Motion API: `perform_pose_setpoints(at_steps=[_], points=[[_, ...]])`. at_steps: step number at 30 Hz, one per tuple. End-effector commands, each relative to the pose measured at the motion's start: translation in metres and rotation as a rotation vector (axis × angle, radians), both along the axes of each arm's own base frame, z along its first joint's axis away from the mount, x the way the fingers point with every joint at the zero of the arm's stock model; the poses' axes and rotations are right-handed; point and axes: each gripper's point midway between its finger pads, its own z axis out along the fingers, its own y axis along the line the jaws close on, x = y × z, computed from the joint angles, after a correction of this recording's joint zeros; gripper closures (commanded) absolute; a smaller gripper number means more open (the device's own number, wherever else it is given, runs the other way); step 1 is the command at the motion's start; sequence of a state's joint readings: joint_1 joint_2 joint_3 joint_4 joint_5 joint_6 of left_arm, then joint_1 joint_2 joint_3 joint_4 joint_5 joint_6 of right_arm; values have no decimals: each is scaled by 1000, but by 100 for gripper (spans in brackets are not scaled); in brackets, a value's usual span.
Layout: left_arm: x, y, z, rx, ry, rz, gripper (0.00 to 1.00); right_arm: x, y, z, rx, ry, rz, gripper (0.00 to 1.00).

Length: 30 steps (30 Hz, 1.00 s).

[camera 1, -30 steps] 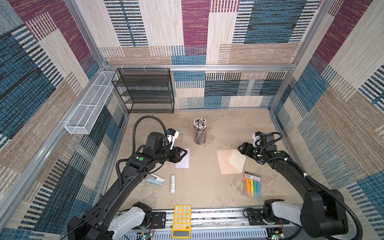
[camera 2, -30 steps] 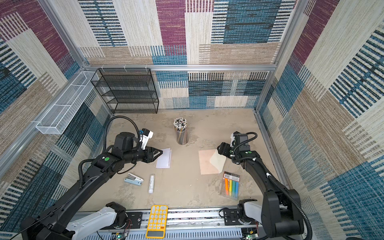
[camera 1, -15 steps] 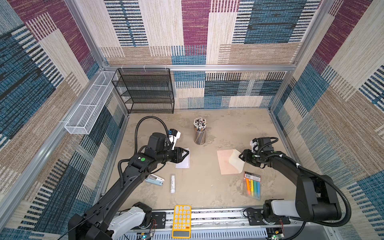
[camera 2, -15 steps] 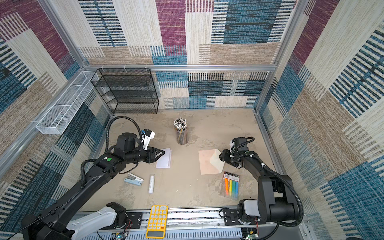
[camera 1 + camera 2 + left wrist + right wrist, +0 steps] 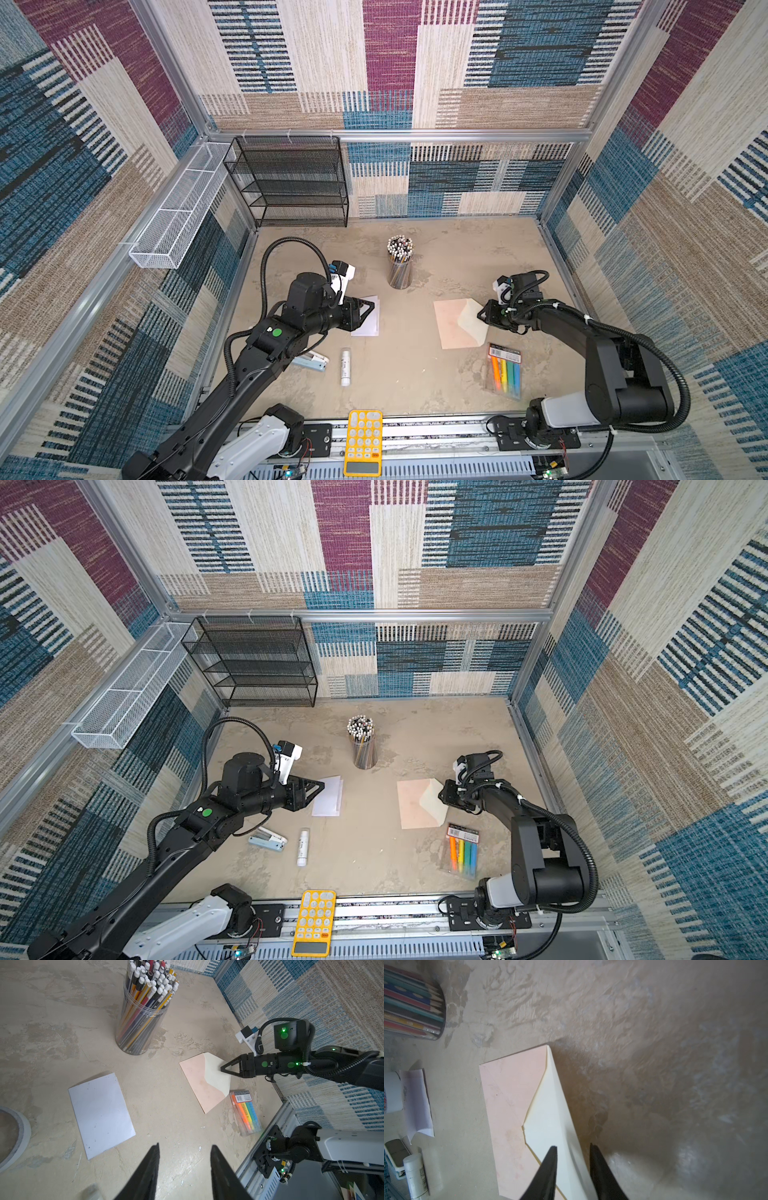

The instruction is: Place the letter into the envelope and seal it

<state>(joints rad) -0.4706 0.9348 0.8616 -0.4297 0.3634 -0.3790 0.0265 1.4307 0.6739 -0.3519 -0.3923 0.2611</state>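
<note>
The white letter (image 5: 368, 318) (image 5: 100, 1113) lies flat on the table, left of centre. My left gripper (image 5: 372, 306) (image 5: 184, 1146) hovers at its near-left edge, open, with only bare table between the fingers. The peach-tan envelope (image 5: 451, 328) (image 5: 508, 1109) lies right of centre. Its cream flap (image 5: 471, 322) (image 5: 548, 1118) stands raised toward the right. My right gripper (image 5: 480, 314) (image 5: 573, 1147) sits low at the flap's point, jaws narrowly apart. The flap's raised edge runs between them, and a gap still shows on both sides.
A clear cup of pencils (image 5: 400, 266) stands behind the two papers. A highlighter pack (image 5: 504, 370) lies just in front of the envelope. A glue stick (image 5: 345, 366) and a stapler (image 5: 311, 360) lie near the left arm. A yellow calculator (image 5: 363, 440) sits on the front rail, and a black mesh shelf (image 5: 291, 183) stands at the back left.
My right gripper has come down and in to the flap's point, and its jaws have narrowed around the flap's edge. The left arm has barely moved.
</note>
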Motion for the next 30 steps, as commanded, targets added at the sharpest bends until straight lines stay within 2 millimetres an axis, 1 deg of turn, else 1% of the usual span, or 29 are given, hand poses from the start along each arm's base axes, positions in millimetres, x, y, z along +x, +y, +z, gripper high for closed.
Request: perform_pose_setpoints(at_steps=[1, 5, 8, 11, 14, 22, 25, 30], points=[[1, 3, 2, -4, -11, 24, 57, 1, 5, 3, 25, -29, 19, 70], [-1, 3, 2, 4, -13, 16, 58, -3, 5, 2, 29, -18, 12, 78], [-2, 4, 2, 8, -15, 15, 58, -2, 5, 6, 34, -25, 8, 83], [-3, 5, 3, 6, -20, 16, 58, -2, 7, 13, 46, -29, 4, 88], [-5, 8, 4, 3, -22, 29, 58, -2, 7, 25, 62, -30, -17, 91], [-18, 16, 13, -16, -48, 43, 58, -4, 26, 82, 191, -85, -79, 100], [-23, 21, 13, -8, -60, 49, 59, -7, 41, 103, 237, -101, -72, 100], [-29, 27, 15, -4, -75, 60, 59, -15, 77, 132, 323, -92, -35, 100]])
